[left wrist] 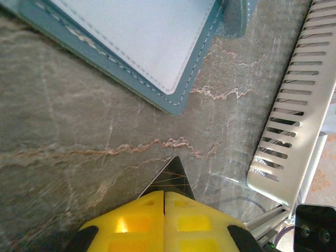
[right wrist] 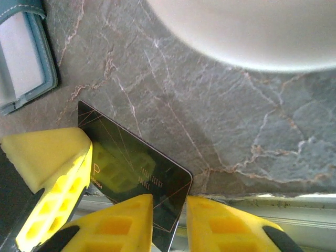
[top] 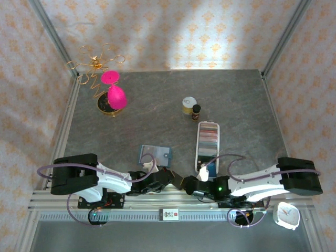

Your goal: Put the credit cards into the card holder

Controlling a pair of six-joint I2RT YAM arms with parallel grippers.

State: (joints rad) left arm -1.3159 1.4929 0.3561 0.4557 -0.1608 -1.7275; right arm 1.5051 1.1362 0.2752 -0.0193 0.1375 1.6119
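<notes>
Left gripper [left wrist: 164, 197]: fingers pressed together on a dark card [right wrist: 136, 168] — its other end sits between the right gripper [right wrist: 169, 202] fingers, grip there unclear. Teal wallet [top: 155, 155] lies on the table just beyond; other cards [top: 208, 137] fill the white tray [top: 197, 149].

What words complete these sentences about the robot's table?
1. The left tool is shut on a dark ____.
2. In the top view, the card holder lies ____ of the white slotted tray.
3. A small white ____ sits by the right arm's base.
Missing: card; left; clock.
</notes>
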